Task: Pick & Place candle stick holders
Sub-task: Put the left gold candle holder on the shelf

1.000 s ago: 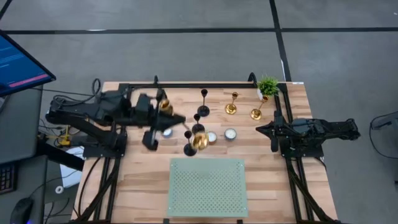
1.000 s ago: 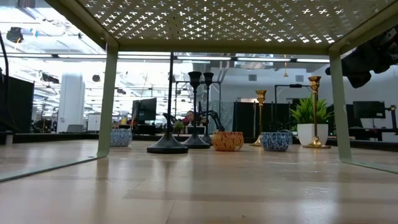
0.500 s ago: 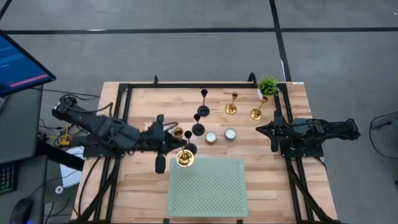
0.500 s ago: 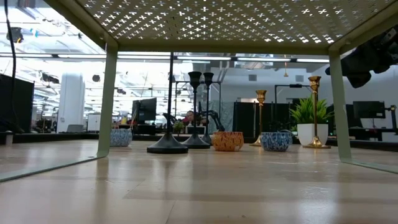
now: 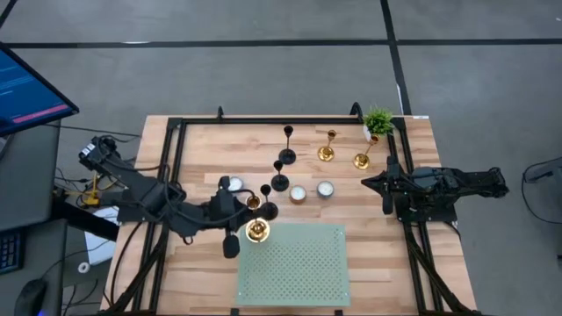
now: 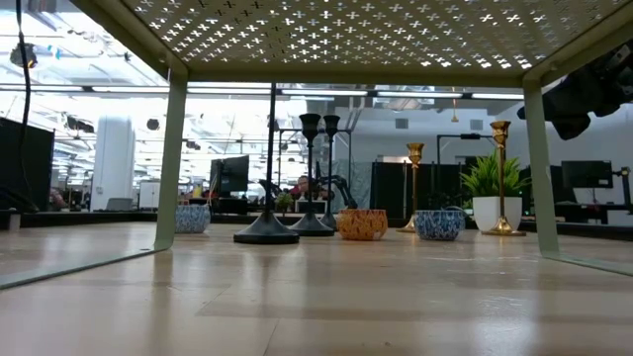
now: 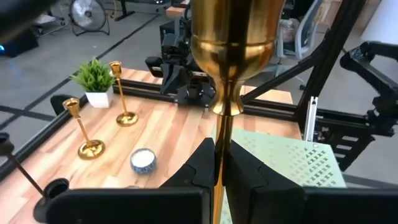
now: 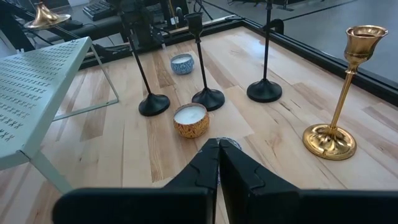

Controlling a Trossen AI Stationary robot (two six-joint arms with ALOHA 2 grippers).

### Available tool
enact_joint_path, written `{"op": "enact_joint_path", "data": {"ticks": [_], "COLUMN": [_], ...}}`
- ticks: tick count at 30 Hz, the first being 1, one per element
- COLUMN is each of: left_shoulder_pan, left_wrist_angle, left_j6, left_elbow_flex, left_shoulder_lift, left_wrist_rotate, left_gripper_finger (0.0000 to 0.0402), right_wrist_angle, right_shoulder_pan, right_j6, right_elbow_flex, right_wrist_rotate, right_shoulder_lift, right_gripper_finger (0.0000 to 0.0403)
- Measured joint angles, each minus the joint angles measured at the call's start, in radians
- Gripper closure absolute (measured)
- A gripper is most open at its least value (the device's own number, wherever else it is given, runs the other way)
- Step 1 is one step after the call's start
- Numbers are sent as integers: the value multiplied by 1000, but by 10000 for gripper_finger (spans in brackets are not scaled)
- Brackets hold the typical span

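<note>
My left gripper (image 5: 242,217) is shut on a shiny gold candle stick holder (image 5: 256,230) over the far left corner of the green perforated rack (image 5: 294,263). Three black holders (image 5: 279,183) stand on their round bases at mid-table. Two gold holders (image 5: 327,154) stand near the potted plant (image 5: 378,121). My right gripper (image 5: 384,184) is shut and empty at the table's right side. My left gripper pinches the gold holder's slim stem (image 7: 219,127) between its two fingers, below the cup (image 7: 233,37). The fingers come slanting from the table's left. The holder is tilted. Its round base (image 8: 42,17) hangs over the rack's corner and looks clear of it.
Small candle bowls (image 5: 299,193) sit among the black holders, one (image 5: 235,184) just beyond my left gripper. A black frame rail (image 5: 290,120) runs along the table's far and side edges. The rack stands on legs (image 6: 176,163) at the near middle.
My left gripper has gone toward the table's near edge with the gold holder, from beside the black holders to the rack's far left corner. The holder's base has come nearer to the gripper in the high view, so it stands steeper than before.
</note>
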Motion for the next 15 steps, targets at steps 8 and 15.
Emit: {"op": "enact_joint_path", "data": {"ticks": [8, 15], "left_shoulder_pan": [-1, -2], "left_wrist_angle": [0, 2], "left_j6": [-12, -12], "left_elbow_flex": [-49, -58], "left_shoulder_lift": [0, 0], "left_wrist_rotate": [-3, -3], "left_gripper_finger": [387, 387], "right_wrist_angle": [0, 0], "right_shoulder_pan": [0, 0], "right_j6": [0, 0], "right_elbow_flex": [0, 0], "right_wrist_rotate": [0, 0], "right_shoulder_lift": [0, 0], "right_gripper_finger": [397, 397]}}
